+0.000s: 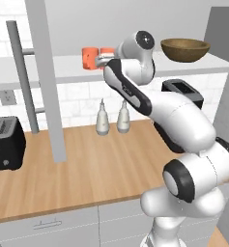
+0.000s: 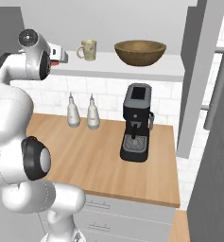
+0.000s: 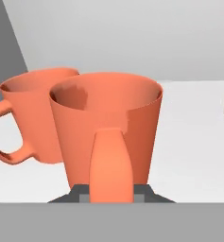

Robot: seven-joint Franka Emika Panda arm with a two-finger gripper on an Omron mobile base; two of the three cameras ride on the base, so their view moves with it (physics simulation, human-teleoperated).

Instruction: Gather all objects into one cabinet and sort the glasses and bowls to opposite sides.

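Cups (image 3: pixel 106 127) go left on the shelf (image 1: pixel 48 67), so you've got the hand (image 3: pixel 111 198) clenched on one's handle right beside its twin (image 3: pixel 35 113), well apart from the bowl (image 1: pixel 185 49) on the right.

Two orange-red cups (image 3: pixel 108 137) upright together on white shelf (image 1: pixel 48 70), beige mug (image 2: pixel 87 49) beside wooden bowl (image 2: pixel 140 52)

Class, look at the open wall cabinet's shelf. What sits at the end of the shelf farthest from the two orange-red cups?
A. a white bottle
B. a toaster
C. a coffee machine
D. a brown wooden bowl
D: the brown wooden bowl stands at the far end of the white shelf, while the two orange-red cups sit together at the other end, with the beige mug between.
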